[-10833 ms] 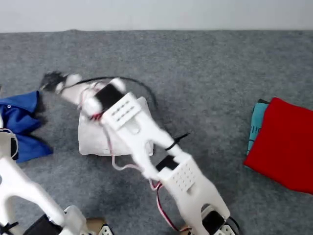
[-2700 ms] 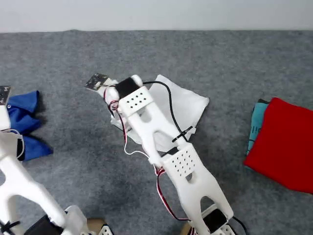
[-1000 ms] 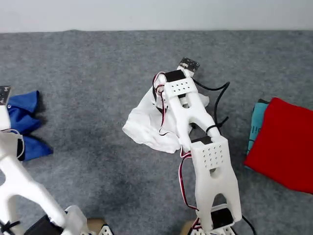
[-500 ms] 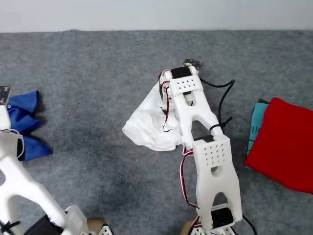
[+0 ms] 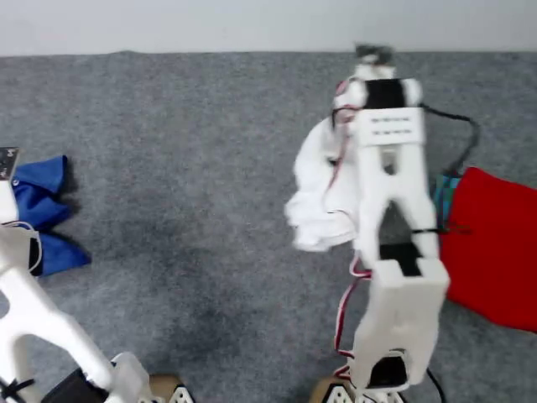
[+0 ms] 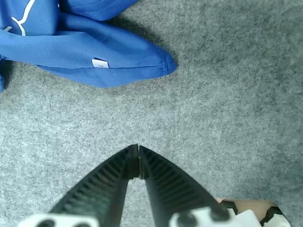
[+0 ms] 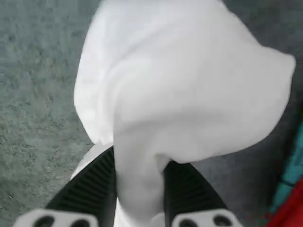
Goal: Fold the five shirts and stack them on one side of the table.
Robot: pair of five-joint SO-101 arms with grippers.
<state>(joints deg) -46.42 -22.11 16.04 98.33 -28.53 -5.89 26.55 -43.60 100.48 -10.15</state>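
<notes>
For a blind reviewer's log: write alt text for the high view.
The right arm holds a bunched white shirt over the grey table, beside a folded red shirt lying on a teal shirt at the right edge. A crumpled blue shirt lies at the left edge near the left arm.

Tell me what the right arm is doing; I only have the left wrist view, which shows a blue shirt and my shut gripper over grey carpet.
Observer: The right gripper is shut on the white shirt, which is bunched up, not folded.
Operator: Where is that on the table?
Observer: In the high view the white shirt is right of centre, near a red shirt at the right edge.
Operator: Is the red one alone there?
Observer: No, it lies on a teal shirt, whose edge shows beside it.
</notes>
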